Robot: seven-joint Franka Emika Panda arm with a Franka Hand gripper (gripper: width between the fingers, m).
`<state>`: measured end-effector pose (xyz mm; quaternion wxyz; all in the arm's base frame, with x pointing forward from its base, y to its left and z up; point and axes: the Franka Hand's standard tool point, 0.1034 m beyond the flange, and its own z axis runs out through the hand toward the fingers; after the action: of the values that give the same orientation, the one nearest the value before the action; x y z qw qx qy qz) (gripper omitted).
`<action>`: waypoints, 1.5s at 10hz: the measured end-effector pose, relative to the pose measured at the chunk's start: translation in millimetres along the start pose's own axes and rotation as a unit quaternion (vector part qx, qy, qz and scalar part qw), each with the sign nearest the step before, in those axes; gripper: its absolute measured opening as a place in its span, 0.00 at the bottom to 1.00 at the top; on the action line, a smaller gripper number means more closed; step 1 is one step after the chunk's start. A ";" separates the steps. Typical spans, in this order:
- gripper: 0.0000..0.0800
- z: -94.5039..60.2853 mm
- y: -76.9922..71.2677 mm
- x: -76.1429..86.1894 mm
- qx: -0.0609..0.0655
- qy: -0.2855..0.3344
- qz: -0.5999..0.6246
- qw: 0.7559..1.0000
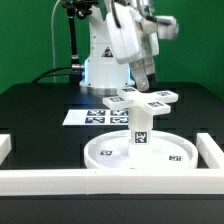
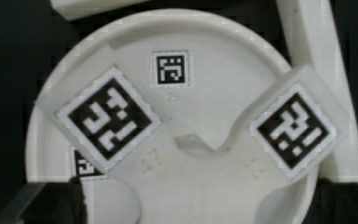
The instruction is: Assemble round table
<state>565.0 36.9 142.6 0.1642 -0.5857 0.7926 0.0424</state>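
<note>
White plastic disc (image 1: 97, 152) lies below the jaws, leg (image 1: 140, 128) upright on it, cross base (image 1: 140, 98) capping the leg just under your gripper (image 1: 145, 84); jaws are open. Seat the cross level and centred.

White rimmed disc (image 1: 172, 155) flat, leg (image 1: 139, 125) upright on it, cross base (image 1: 140, 98) atop.

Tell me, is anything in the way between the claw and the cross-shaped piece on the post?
Nothing visible. The claw hangs right over the cross-shaped piece, which sits atop the post; no other part lies between them.
</note>
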 end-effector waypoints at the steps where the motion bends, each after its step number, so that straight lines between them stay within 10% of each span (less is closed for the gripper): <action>1: 0.81 0.2 0.0 0.4 0.001 0.001 -0.013 1.000; 4: 0.81 8.4 4.9 -0.4 -0.013 0.016 -0.119 0.993; 8: 0.81 6.5 5.1 -11.3 -0.050 0.011 -0.387 0.921; 12: 0.81 6.8 4.1 -9.9 -0.050 0.005 -0.511 0.858; 15: 0.81 5.2 4.2 -9.8 -0.073 0.019 -0.680 0.729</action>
<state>564.7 48.5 140.3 0.0903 -0.9790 0.1794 -0.0343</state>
